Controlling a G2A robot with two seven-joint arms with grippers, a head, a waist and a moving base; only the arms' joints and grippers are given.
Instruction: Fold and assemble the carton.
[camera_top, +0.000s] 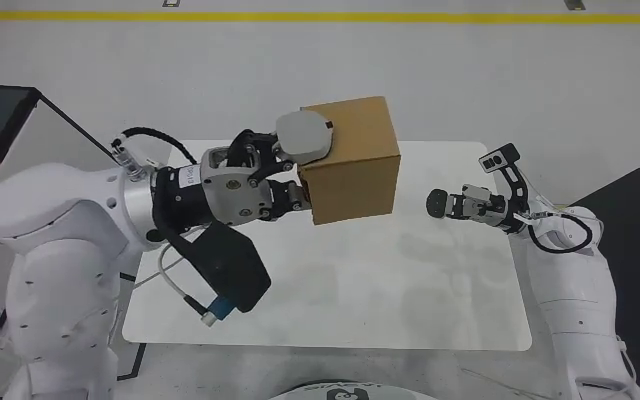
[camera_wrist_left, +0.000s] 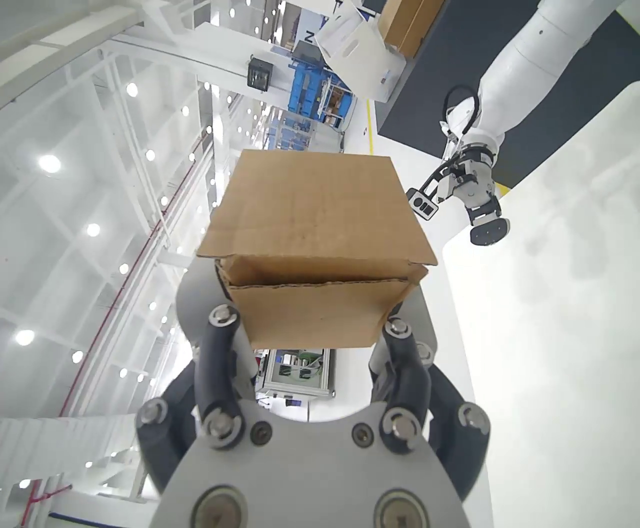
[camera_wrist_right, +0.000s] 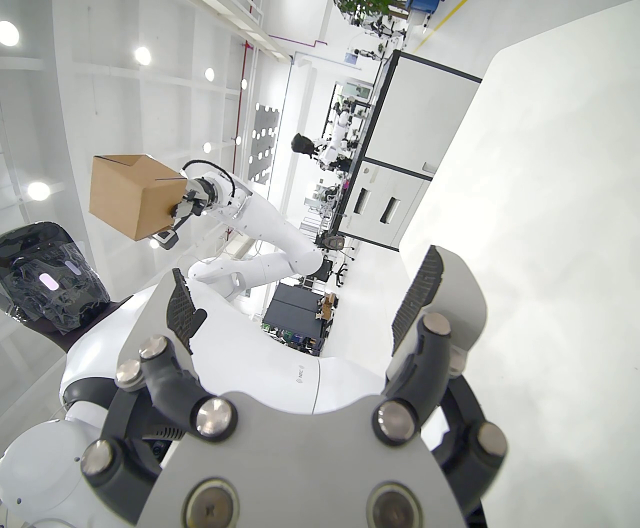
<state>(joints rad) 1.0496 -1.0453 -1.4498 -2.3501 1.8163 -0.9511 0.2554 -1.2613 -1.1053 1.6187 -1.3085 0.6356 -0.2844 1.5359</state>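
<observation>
A brown carton (camera_top: 350, 160) is held up above the far part of the white table (camera_top: 400, 300). My left gripper (camera_top: 300, 165) is shut on its near end, one finger on each of two opposite sides. In the left wrist view the carton (camera_wrist_left: 310, 225) has a folded flap on the end facing the gripper (camera_wrist_left: 310, 320), with a narrow gap under its top panel. The right wrist view shows the carton (camera_wrist_right: 132, 192) from afar, boxed up and in the air. My right gripper (camera_top: 437, 204) hangs open and holds nothing, a short way right of the carton; its ridged pads (camera_wrist_right: 417, 295) stand wide apart.
The bare white table spreads below both arms. A black-framed cabinet (camera_top: 20, 110) stands off the table's left end, and a dark floor mat (camera_top: 615, 195) lies beyond its right end.
</observation>
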